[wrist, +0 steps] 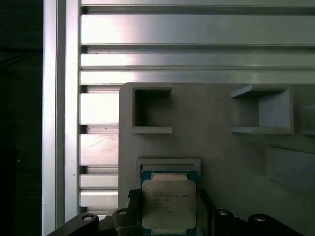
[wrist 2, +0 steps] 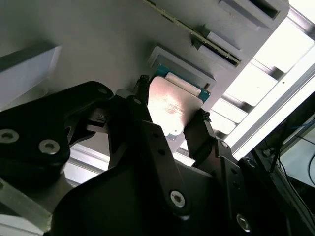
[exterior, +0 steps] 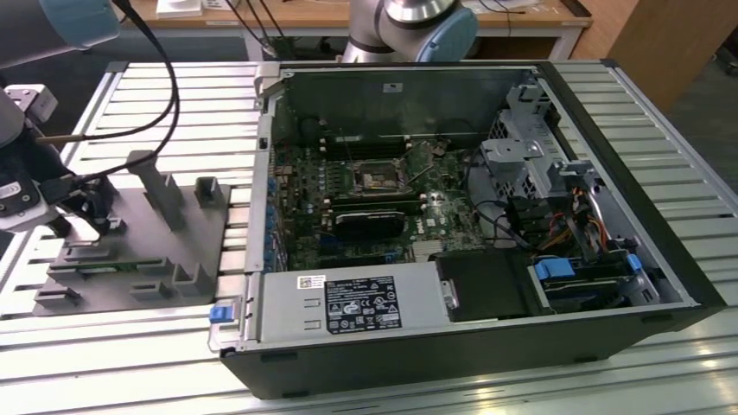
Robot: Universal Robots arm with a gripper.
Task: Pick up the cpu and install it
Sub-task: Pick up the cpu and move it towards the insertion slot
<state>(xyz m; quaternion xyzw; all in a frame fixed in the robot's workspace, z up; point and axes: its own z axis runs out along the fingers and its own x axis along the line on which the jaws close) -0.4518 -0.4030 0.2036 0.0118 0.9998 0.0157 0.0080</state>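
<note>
In both wrist views the black two-fingered gripper [wrist 2: 171, 105] [wrist: 169, 199] is closed onto the cpu [wrist 2: 170, 110] [wrist: 169, 206], a small flat square chip with a silvery-grey metal lid and a thin green edge. One finger presses against each of two opposite sides. The cpu still lies flat in a shallow framed recess of the pale grey moulded fixture tray [wrist 2: 98, 39] [wrist: 221, 162].

The first wrist view looks straight down on the lid. It also shows two empty box-shaped pockets of the tray beyond the cpu and the ribbed aluminium table [wrist: 197, 29] past the tray's edge. The second wrist view looks along the fingers [wrist 2: 142, 113] from low and to one side, so their contact with the chip's edges is plainer there.

The exterior view gives the wider layout. The gripper [exterior: 92, 214] hangs over the tray [exterior: 150, 259] at the exterior view's left. Well apart from it, to the right, lies the open black computer case [exterior: 461, 354]. Inside the case is a green motherboard [exterior: 346, 216] with its dark square socket [exterior: 378, 177].
</note>
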